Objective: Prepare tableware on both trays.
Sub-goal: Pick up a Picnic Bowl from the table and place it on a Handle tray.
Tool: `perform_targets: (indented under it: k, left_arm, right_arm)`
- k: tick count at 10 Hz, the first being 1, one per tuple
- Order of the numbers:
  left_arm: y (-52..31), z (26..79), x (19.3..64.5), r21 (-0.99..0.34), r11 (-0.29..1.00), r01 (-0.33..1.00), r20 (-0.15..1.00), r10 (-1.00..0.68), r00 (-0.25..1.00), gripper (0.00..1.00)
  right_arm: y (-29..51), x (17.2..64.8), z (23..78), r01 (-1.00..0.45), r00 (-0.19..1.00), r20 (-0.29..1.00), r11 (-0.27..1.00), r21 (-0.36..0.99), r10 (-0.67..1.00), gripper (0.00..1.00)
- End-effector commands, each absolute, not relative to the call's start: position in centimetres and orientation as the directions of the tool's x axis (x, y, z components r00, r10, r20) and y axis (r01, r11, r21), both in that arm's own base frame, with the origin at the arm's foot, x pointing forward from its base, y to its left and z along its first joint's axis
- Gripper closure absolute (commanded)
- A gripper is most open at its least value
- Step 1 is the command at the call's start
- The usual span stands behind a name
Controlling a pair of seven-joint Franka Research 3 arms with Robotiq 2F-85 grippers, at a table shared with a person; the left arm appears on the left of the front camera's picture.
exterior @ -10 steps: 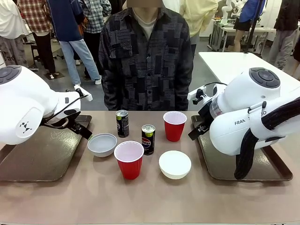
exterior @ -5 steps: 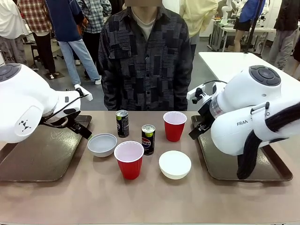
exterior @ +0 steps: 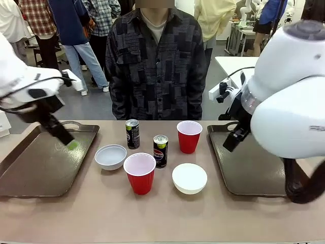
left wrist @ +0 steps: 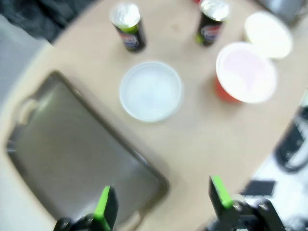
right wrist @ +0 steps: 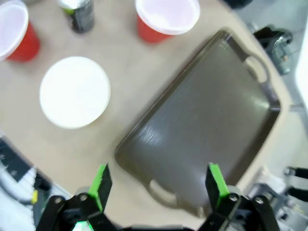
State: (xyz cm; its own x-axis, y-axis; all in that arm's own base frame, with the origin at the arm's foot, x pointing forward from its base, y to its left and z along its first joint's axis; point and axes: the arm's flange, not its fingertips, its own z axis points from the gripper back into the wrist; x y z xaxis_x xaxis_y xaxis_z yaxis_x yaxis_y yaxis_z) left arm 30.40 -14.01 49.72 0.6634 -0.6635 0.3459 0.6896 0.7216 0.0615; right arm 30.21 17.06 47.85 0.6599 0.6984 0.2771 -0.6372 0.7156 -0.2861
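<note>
On the counter [exterior: 91,213], between the trays, everything waits in a cluster: near red cup [exterior: 139,178], far red cup [exterior: 189,138], left bowl [exterior: 110,156], right bowl [exterior: 189,179], back can [exterior: 132,134], front can [exterior: 160,151]. Left tray [exterior: 35,173] and right tray [exterior: 249,168] lie bare. Our left fingers [left wrist: 104,206] hover over the left tray's edge, spread wide, holding nothing. Our right fingers [right wrist: 215,182], equally wide and empty, hang above the right tray. We judge the cups light and squashy, so pinch the rim wall softly; bowls stiff and slick; cans firmer, take them mid-body.
</note>
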Motion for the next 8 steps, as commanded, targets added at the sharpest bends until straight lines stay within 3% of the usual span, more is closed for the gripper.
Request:
perform_targets:
  k: [1, 2, 3, 4, 6, 7, 8]
  left_arm:
    - [-11.9, 47.8, 24.9, 0.029, 0.692, 0.721, 0.286, -0.697, 0.658, 0.00]
    - [-12.6, 47.7, 23.7, 0.044, 0.692, 0.721, 0.247, -0.707, 0.663, 0.00]
    - [-12.9, 47.2, 23.8, 0.120, 0.722, 0.681, 0.208, -0.689, 0.694, 0.00]
    - [-13.2, 51.0, 26.9, 0.036, 0.701, 0.713, 0.262, -0.695, 0.670, 0.00]
    - [-13.2, 51.0, 26.9, 0.036, 0.701, 0.713, 0.262, -0.695, 0.670, 0.00]
    - [-13.5, 51.1, 26.1, 0.055, 0.705, 0.707, 0.234, -0.698, 0.677, 0.00]
    - [-11.8, 51.4, 27.3, -0.087, 0.709, 0.699, 0.307, -0.649, 0.696, 0.00]
  right_arm:
    - [14.8, 22.1, 46.3, -0.652, 0.675, 0.248, 0.719, -0.239, 0.695, 0.00]
    - [14.6, 20.7, 46.2, -0.640, 0.689, 0.242, 0.730, -0.241, 0.683, 0.00]
    - [14.3, 20.8, 46.1, -0.583, 0.698, 0.266, 0.743, -0.329, 0.665, 0.00]
    - [17.2, 25.6, 50.2, -0.658, 0.670, 0.228, 0.708, -0.258, 0.706, 0.00]
    - [17.0, 23.9, 51.4, -0.637, 0.678, 0.239, 0.718, -0.279, 0.695, 0.00]
    - [15.2, 27.6, 49.2, -0.641, 0.718, 0.292, 0.764, -0.076, 0.632, 0.00]
    - [12.0, 28.4, 48.9, -0.617, 0.766, 0.331, 0.774, 0.143, 0.550, 0.00]
